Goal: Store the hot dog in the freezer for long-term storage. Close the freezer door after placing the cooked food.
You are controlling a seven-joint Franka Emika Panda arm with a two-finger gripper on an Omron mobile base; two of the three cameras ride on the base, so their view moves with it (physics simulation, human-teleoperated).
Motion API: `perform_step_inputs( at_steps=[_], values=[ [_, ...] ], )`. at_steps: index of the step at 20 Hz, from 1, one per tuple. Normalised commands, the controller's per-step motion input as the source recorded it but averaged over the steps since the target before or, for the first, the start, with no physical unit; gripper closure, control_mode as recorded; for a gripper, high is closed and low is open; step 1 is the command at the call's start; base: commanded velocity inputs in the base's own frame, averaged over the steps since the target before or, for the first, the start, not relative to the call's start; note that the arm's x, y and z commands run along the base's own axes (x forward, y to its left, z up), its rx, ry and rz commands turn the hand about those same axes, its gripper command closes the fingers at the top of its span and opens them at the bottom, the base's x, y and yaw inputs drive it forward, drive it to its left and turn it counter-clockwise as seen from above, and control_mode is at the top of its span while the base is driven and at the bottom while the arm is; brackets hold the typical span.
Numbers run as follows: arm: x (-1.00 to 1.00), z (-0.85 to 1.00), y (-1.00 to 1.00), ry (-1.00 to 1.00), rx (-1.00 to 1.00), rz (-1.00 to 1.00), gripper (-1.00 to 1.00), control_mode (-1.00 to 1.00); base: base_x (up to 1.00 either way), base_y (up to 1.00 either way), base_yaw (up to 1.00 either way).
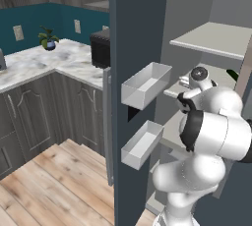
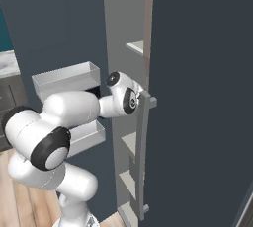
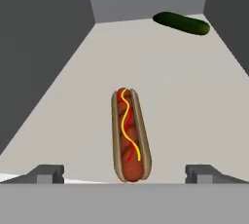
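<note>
Inside, one hot dog [image 3: 130,135] and one cucumber [image 3: 181,23] lie on the shelf [image 3: 194,101], fingers [image 3: 48,173] released wide.

We record: hot dog [image 3: 130,138], reddish-brown sausage, tan bun, wavy yellow and red lines on top; cucumber [image 3: 181,23], dark green; shelf [image 3: 194,106], pale grey; freezer door [image 1: 138,33], slate-grey, with white bins [image 1: 145,84]; counter [image 1: 39,60], white-grey marbled.
</note>
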Motion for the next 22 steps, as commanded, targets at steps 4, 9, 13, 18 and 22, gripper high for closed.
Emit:
perform_step_inputs(
  at_steps=[4,9,13,18,22],
  values=[
    [-0.39,0.0,0.17,0.0,0.0,0.0,-1.0,-1.0,0.0,0.0,0.0],
    [-0.39,0.01,0.05,0.0,0.0,0.0,-1.0,-1.0,0.0,0.0,0.0],
    [-0.27,0.09,0.12,0.0,0.02,0.0,-1.0,-1.0,0.0,0.0,0.0],
    [-0.19,0.12,0.26,0.0,0.03,0.01,-1.0,-1.0,0.0,0.0,0.0],
    [-0.29,0.14,0.2,0.0,0.02,0.0,-1.0,-1.0,0.0,0.0,0.0]
  ],
)
